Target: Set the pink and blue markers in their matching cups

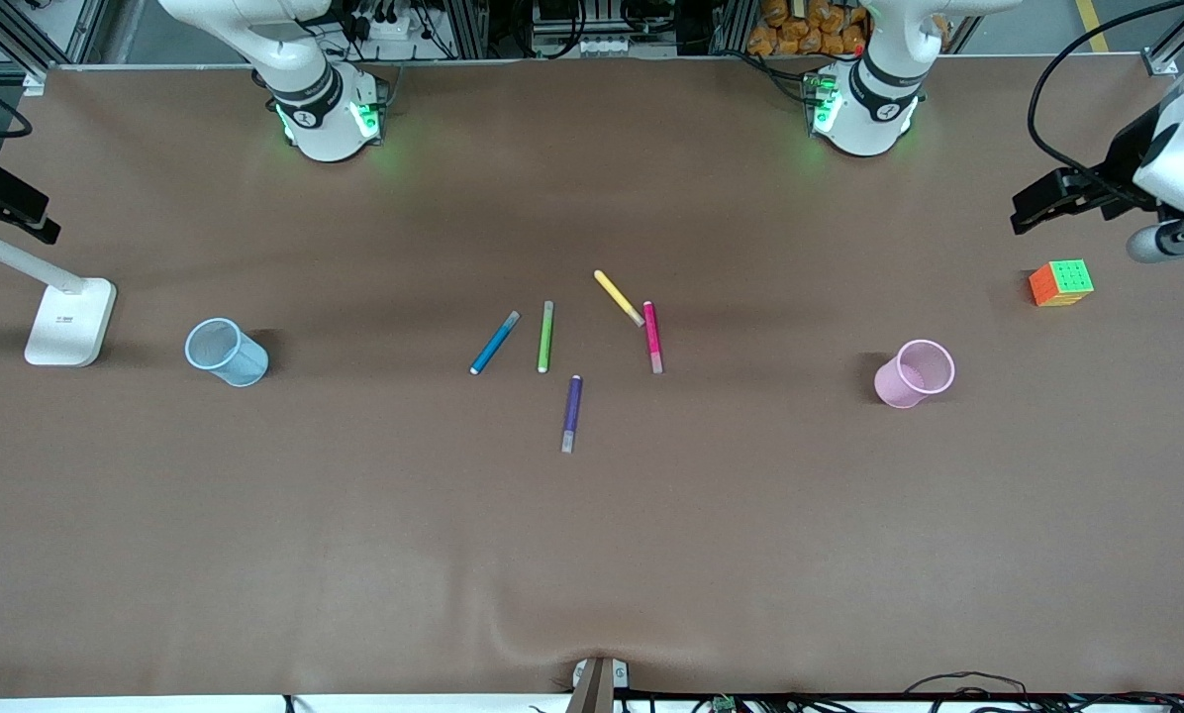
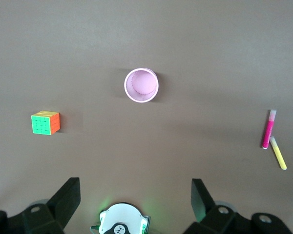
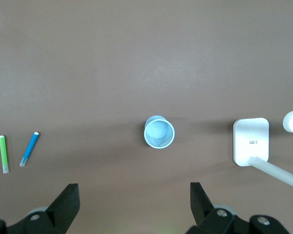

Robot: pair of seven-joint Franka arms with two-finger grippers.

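Hovering high over the pink cup (image 2: 141,85), left gripper (image 2: 136,197) spread wide, empty, right gripper (image 3: 135,201) likewise over the blue cup (image 3: 159,131)

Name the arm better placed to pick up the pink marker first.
Probably left. The pink marker lies toward the left arm's end, nearest the pink cup, and shows in the left wrist view above the open left gripper.

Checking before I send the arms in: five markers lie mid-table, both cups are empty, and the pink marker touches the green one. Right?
Not quite. The pink marker touches the yellow marker, not the green marker, as the front view shows. The rest holds.
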